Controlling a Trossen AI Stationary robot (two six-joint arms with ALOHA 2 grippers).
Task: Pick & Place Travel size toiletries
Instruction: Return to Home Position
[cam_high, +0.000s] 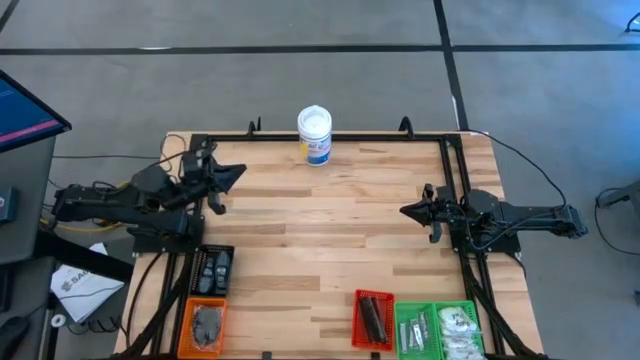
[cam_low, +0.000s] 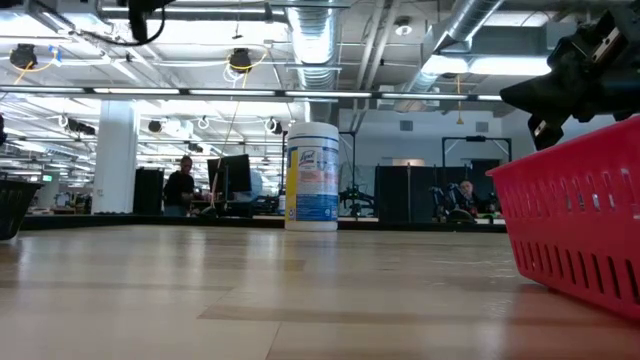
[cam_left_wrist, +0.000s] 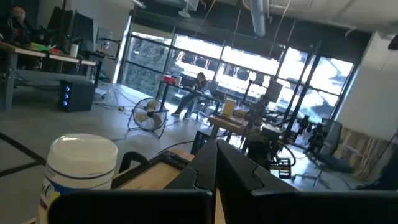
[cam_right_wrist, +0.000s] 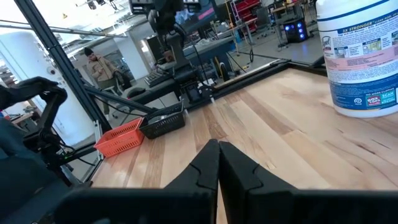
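Wooden counter seen from above. My left fingers clenched together, gripping nothing, over counter's left side, pointing inward. My right fingers also pressed together, empty, over right side. Travel size toiletries lie in bins along near edge: dark items in black bin, grey ones in orange tray, black sticks in red bin, silvery pieces in left green bin, white packets in right green bin. White tub upright at far edge, middle.

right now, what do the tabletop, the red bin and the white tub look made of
Tabletop: wood, likely sealed butcher block; joined light strips with grain.
Red bin: probably moulded plastic; uniform colour, slotted walls.
White tub: seemingly plastic; smooth body and lid, printed label.
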